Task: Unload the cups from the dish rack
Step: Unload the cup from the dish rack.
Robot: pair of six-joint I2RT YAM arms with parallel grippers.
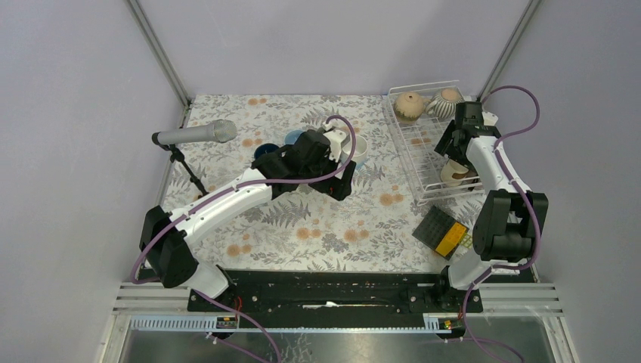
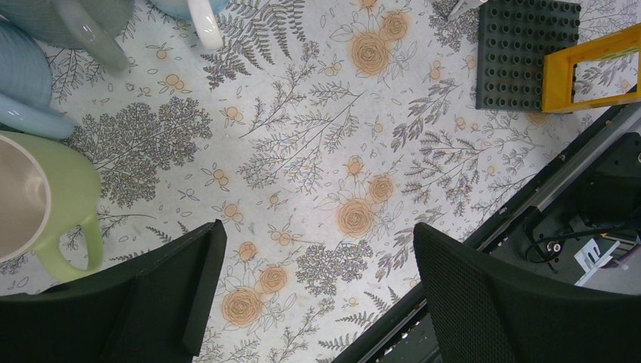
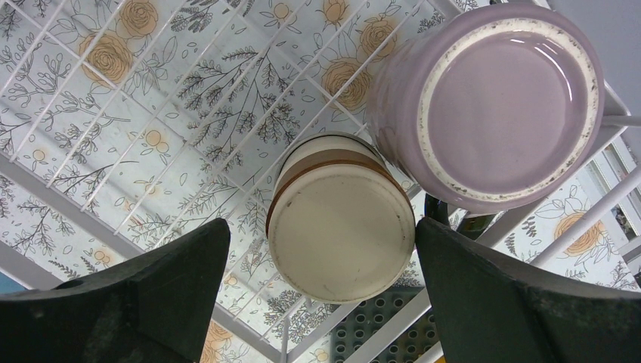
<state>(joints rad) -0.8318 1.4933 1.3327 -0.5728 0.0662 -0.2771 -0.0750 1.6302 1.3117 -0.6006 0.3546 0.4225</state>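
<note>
An upturned cream-and-brown mug (image 3: 336,227) sits in the dish rack (image 1: 423,140) at the counter's far right corner, beside a pink mug (image 3: 499,106). The right gripper (image 3: 321,234) hangs over it, fingers wide, seemingly ready to grasp. The left gripper (image 2: 317,231), wide and empty, hovers mid-counter by a green mug (image 2: 60,197).

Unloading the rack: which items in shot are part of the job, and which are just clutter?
Job:
- dish rack
- inside it: tan mug, striped mug, brown-banded cup, purple cup
- already out: green mug, light blue mug

Clutter:
- microphone
- black-and-orange block pad
</note>
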